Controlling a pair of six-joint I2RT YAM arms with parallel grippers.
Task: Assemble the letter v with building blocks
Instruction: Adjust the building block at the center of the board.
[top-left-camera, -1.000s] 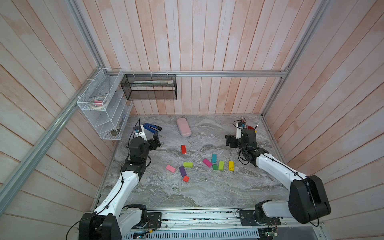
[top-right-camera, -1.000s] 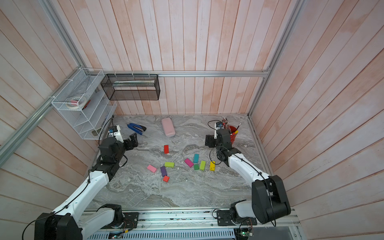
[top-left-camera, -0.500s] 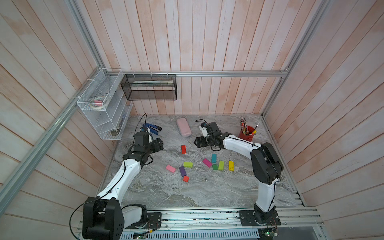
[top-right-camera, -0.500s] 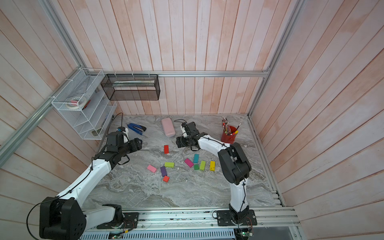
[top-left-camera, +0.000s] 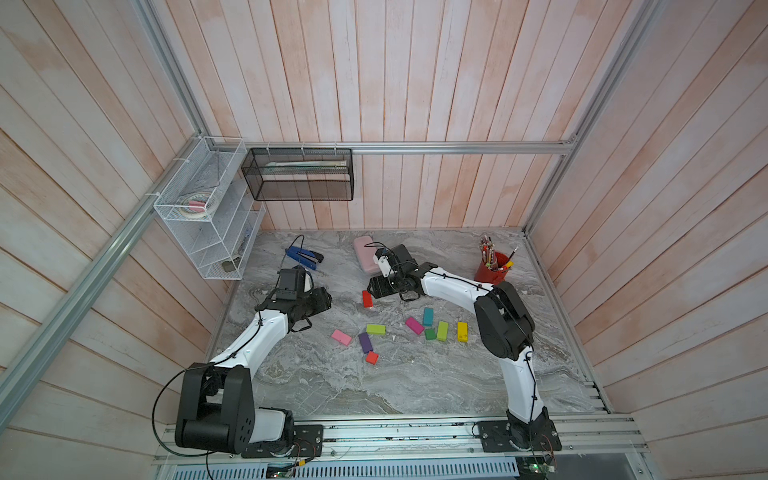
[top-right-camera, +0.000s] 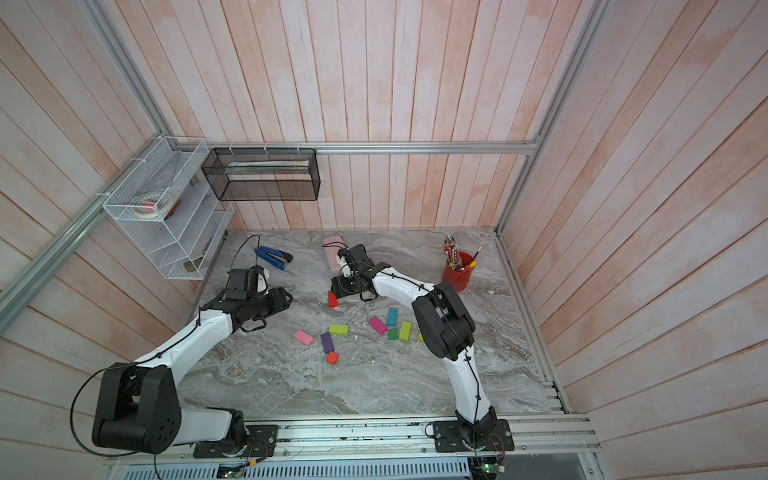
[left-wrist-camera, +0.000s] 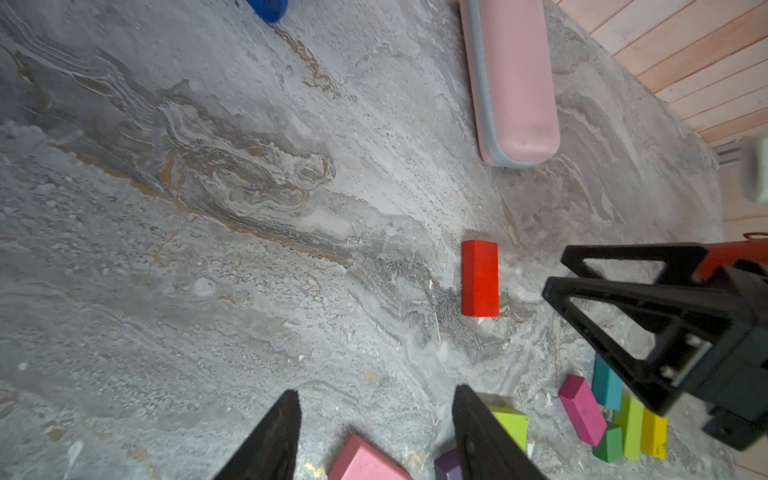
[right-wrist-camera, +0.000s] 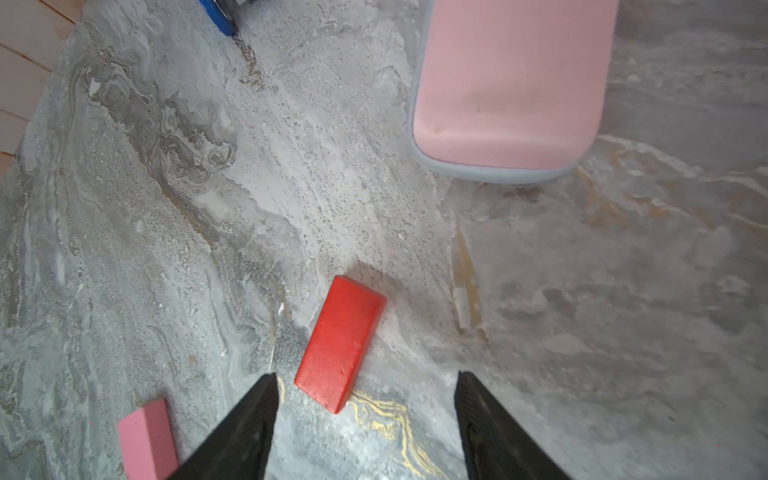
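Bright, even, diffuse light in both top views, no glare, no hard shadows. Wide-angle look: wall planks (top-left-camera: 374, 83) fan outward toward the frame edges. Detail a bit soft and smeared on the table (top-left-camera: 374, 386). Wrist views are sharper at centre. The red brick (right-wrist-camera: 338, 345) throws a faint, soft shadow toward the upper right. Right edge of the left wrist view blurs out.

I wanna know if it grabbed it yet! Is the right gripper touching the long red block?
Apart. The right wrist view shows the right gripper open, with bare table showing between each fingertip and the long red block.
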